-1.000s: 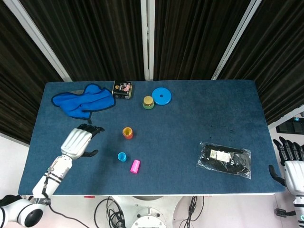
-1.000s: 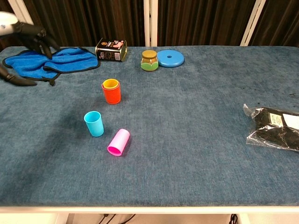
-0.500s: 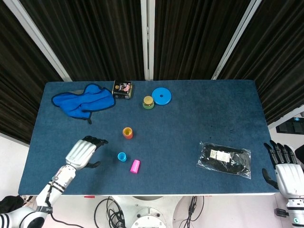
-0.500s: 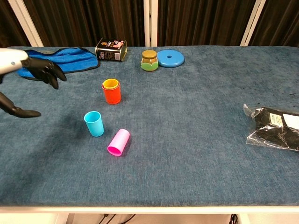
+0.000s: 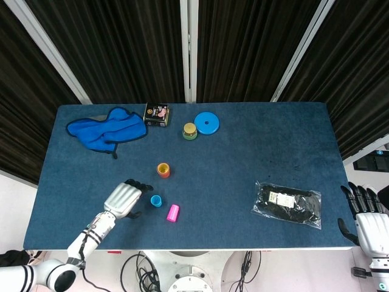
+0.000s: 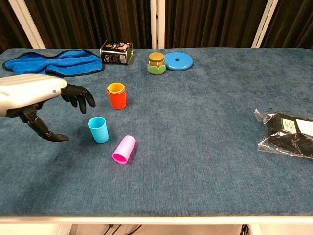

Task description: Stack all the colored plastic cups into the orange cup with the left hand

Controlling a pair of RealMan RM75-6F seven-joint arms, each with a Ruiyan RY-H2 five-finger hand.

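**Left hand spread beside the blue cup**

Left hand hovers with fingers apart and empty, just left of the blue cup, not touching it. Right hand sits off the table's right edge, fingers extended, holding nothing.

By size: the blue-topped table; a blue cloth at the far left; a black packet in clear plastic at right; a blue disc; a printed tin; a small jar; the orange cup, upright with a yellow cup nested inside; the blue cup, upright; the pink cup, lying on its side just beside the blue one.
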